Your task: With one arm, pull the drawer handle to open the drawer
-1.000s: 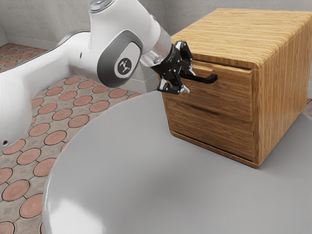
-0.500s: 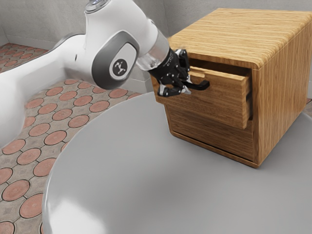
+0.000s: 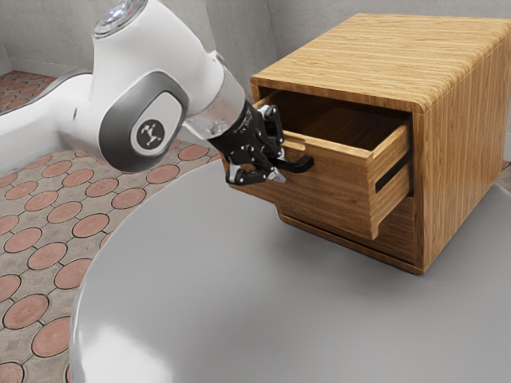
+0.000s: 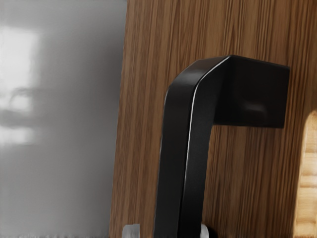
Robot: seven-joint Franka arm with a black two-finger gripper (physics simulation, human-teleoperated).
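Note:
A wooden cabinet (image 3: 447,96) stands on the grey round table (image 3: 239,303) at the exterior view's right. Its top drawer (image 3: 335,179) is pulled well out, showing the hollow inside. A black bar handle (image 3: 294,164) sticks out of the drawer front, and my gripper (image 3: 267,163) is shut on the handle's end nearest the arm. The lower drawer front (image 3: 391,227) sits flush in the cabinet. Close up in the wrist view, the black handle (image 4: 190,148) bends over the drawer's wooden front (image 4: 163,44), with two fingertips (image 4: 130,231) on either side of it.
The table's grey surface stretches in front of the cabinet toward the exterior view's lower edge. Beyond the table's rim lies a floor of brown round tiles (image 3: 56,239). My white arm (image 3: 136,96) crosses from the upper left.
The top drawer has slid out of the cabinet, from barely open to well out. My gripper has moved toward the exterior view's left and down, holding the handle.

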